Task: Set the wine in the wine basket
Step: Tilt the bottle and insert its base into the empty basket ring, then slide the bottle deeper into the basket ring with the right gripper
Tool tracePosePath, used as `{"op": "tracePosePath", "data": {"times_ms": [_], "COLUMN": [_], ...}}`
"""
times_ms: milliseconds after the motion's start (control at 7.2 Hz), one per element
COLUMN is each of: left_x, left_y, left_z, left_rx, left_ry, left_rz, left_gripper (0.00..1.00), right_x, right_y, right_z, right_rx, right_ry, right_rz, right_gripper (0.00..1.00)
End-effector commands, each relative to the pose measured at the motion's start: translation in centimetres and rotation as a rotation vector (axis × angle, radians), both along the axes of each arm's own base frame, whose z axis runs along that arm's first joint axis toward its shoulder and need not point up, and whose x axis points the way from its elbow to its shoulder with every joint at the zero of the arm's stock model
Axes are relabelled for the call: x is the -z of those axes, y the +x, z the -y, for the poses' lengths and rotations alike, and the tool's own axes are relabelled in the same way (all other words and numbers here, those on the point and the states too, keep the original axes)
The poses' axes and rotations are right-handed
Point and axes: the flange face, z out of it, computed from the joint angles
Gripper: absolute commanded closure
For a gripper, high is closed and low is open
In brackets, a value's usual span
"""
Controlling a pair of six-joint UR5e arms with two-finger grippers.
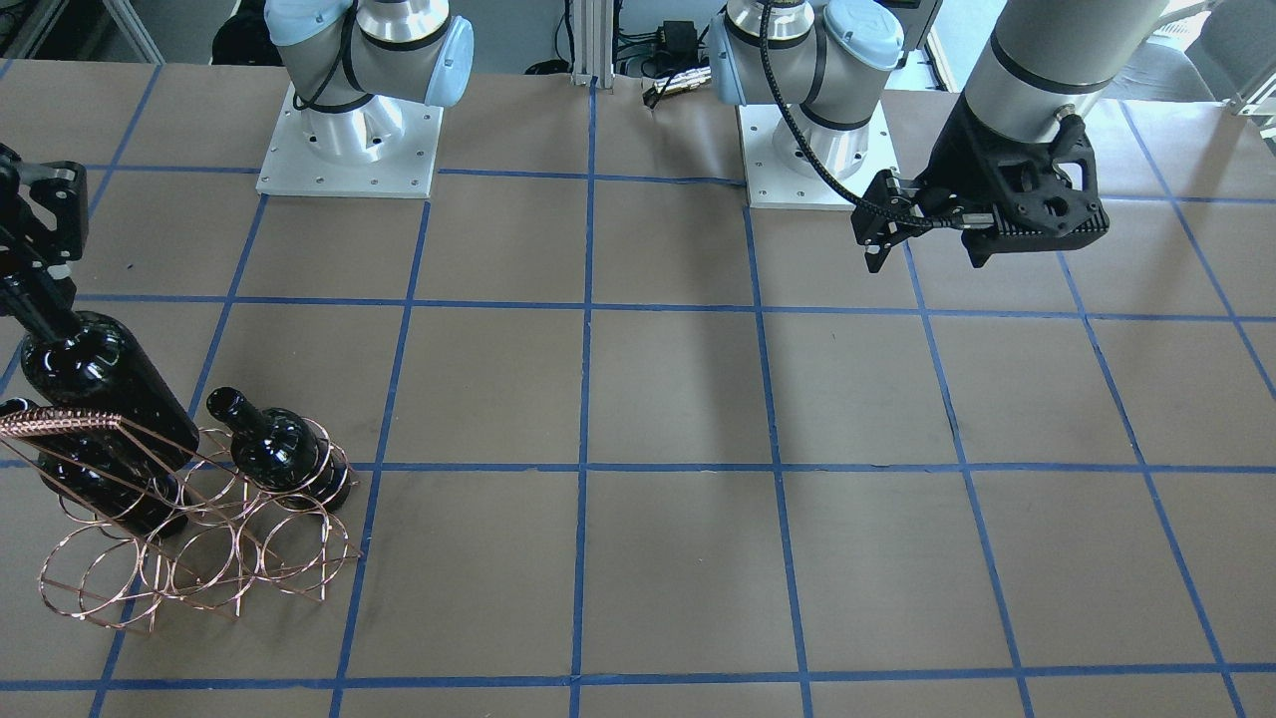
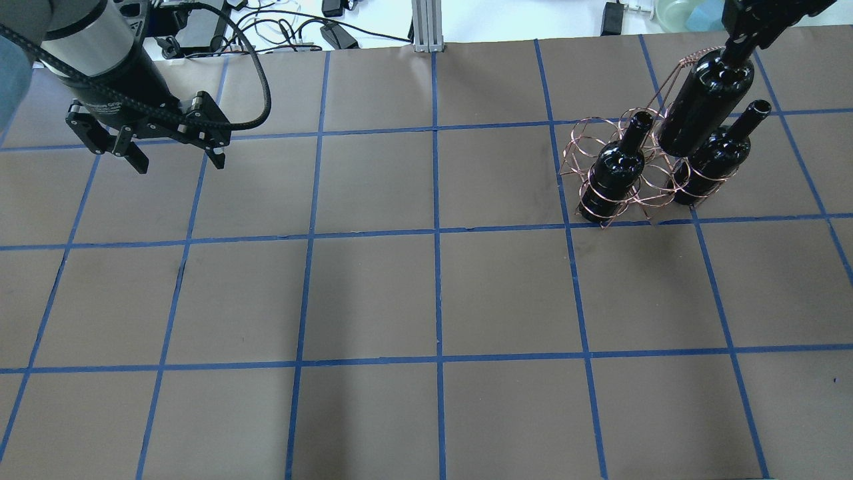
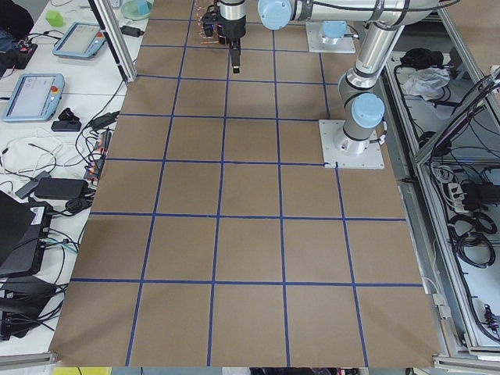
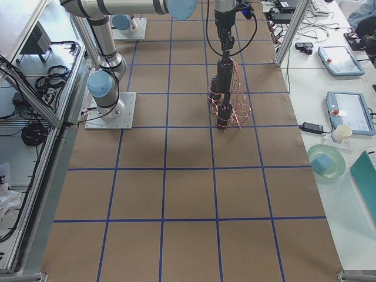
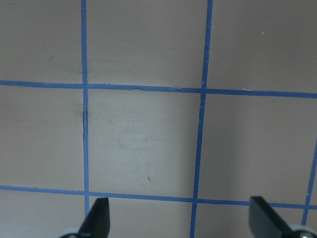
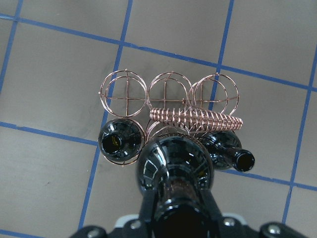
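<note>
Right gripper (image 6: 176,215) is clamped on the neck of the wine (image 2: 706,100), hanging it over the wine basket (image 6: 198,119) between two seated bottles (image 2: 616,173). Looks like the insertion step: next it needs a straight drop into the middle ring, clear of the handle. Left gripper (image 2: 178,160) sits wide open, idle on the left

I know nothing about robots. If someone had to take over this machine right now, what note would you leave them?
Left gripper: open, empty, over bare table, far from the work.
Right gripper: shut on the held wine bottle by its neck, over the wine basket.
Done: first bottle and second bottle stand in the end loops of one row.
Left: lower the held wine bottle into the middle loop between them, then release. Whether its base has entered that loop, I cannot tell.
</note>
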Motion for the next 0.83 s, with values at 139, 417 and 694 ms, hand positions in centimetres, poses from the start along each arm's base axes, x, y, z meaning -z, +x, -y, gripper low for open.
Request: {"op": "tracePosePath", "data": {"times_ms": [139,417,694], "left_x": [0.0,-0.3,-0.2], "left_y": [-0.2,-0.2,-0.2], "left_z": [-0.1,-0.3,-0.4], "left_rx": [0.011,0.012,0.012], "left_ry": [0.002,-0.001,0.003], "left_rz": [-0.001,0.002,0.002], "left_gripper": [0.00,0.00,0.00], "right_x": [1.5,2.1,3.1], "right_y": [-0.4,-0.5,-0.5], "right_z": [1.5,1.4,0.8], "right_rx": [-0.027,-0.038,-0.063], "right_ry": [-0.001,0.017,0.041], "right_rz": [-0.007,-0.006,-0.005], "right_gripper": [1.00,1.00,1.00]}}
